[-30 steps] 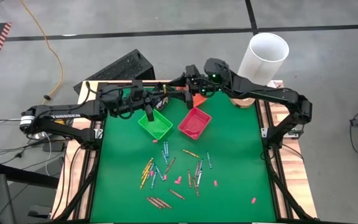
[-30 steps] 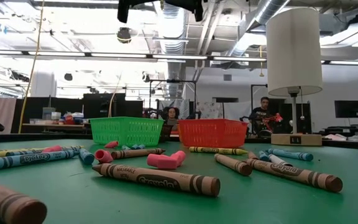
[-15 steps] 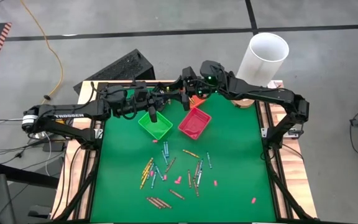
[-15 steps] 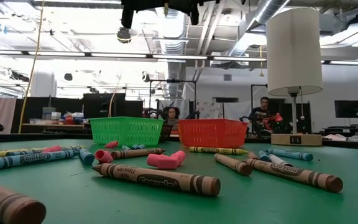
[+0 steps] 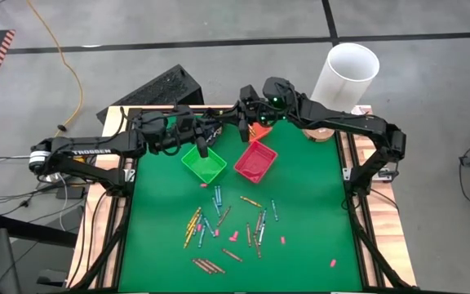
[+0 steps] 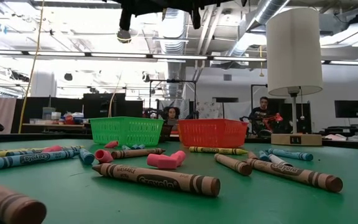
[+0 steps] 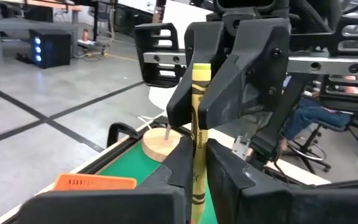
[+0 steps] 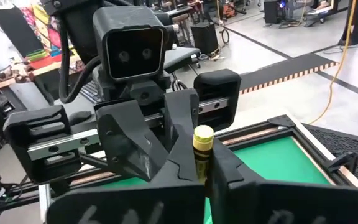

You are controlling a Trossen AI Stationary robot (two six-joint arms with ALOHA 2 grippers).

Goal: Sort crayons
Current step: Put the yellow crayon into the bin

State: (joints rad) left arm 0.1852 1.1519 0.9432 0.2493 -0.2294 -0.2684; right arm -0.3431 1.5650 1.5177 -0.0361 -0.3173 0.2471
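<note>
Both grippers meet at the frame's upper middle: the left gripper and right gripper each clamp one yellow crayon. If either releases late or off-axis, it could drop outside the green bin.

Yellow crayon; green bin, red bin, apparently pink bits.

The yellow crayon runs off the left wrist picture's lower edge, its lower end hidden between dark fingers. From overhead the scattered crayons are too small for reading labels. The low view crops both arms at its top edge.
</note>
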